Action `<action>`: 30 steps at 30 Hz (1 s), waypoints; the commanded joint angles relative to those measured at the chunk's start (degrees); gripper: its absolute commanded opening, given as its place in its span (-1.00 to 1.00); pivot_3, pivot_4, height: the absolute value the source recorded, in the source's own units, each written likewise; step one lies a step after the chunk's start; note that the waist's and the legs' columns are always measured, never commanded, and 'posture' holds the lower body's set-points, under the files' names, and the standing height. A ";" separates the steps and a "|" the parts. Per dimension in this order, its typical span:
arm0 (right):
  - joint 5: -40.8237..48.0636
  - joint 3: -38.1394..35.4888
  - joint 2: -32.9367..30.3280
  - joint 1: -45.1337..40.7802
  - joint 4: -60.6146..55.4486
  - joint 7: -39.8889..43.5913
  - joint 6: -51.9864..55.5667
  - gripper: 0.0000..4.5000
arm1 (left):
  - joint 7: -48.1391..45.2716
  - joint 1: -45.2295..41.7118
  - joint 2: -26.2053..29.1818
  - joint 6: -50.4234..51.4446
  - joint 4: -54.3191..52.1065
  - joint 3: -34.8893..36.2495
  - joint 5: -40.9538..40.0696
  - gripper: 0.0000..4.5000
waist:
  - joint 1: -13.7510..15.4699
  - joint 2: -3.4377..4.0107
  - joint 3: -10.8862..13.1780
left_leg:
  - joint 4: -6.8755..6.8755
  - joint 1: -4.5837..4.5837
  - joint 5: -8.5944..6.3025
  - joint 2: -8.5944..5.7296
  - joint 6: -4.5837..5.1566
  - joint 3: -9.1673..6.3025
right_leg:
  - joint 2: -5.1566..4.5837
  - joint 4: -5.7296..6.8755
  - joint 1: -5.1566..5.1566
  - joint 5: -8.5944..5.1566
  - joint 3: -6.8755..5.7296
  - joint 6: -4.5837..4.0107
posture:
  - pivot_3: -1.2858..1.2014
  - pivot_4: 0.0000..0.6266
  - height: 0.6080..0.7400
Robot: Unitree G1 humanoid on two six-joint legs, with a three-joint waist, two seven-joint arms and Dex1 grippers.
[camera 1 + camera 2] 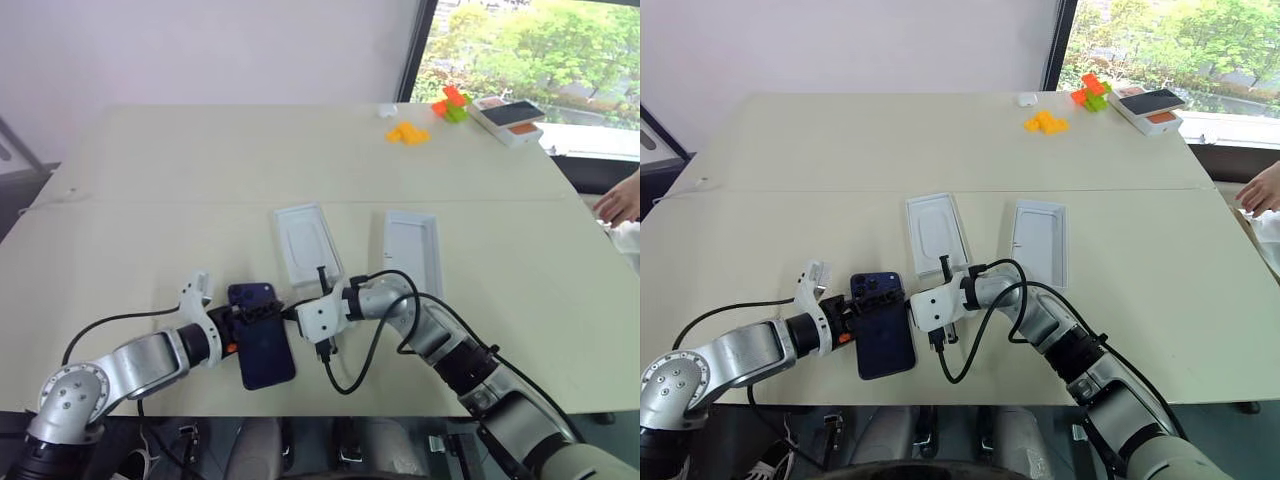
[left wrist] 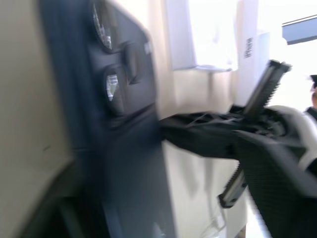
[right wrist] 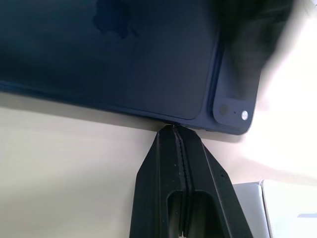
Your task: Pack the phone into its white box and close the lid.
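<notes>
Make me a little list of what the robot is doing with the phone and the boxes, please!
phone: dark blue phone, back side up, near the table's front edge
left claw: left claw at the phone's camera end
right claw: right claw shut, tips against the phone's long edge
white pieces: two open white trays side by side behind the phone, nothing in them
table: beige table
far corner: orange blocks, another boxed phone

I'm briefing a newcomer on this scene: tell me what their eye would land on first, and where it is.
The dark navy phone lies back-up at the near edge of the table, between the left gripper at its camera end and the shut right gripper pressed against its long edge. Just beyond it, two shallow white trays lie open side by side. Bright orange and green blocks stand at the far right corner.
</notes>
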 commanded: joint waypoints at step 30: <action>14.19 -10.02 -0.89 -7.99 2.38 2.69 13.97 -1.00 | -13.45 1.10 8.81 4.73 2.75 6.34 -1.20 -0.99 | -0.36 -0.14 0.90 | -0.23 -0.37 0.01 0.01 -0.08 -0.02 | 0.00 -0.15 -0.43 -0.02 -0.01 -0.07 | 0.03 -0.52 0.95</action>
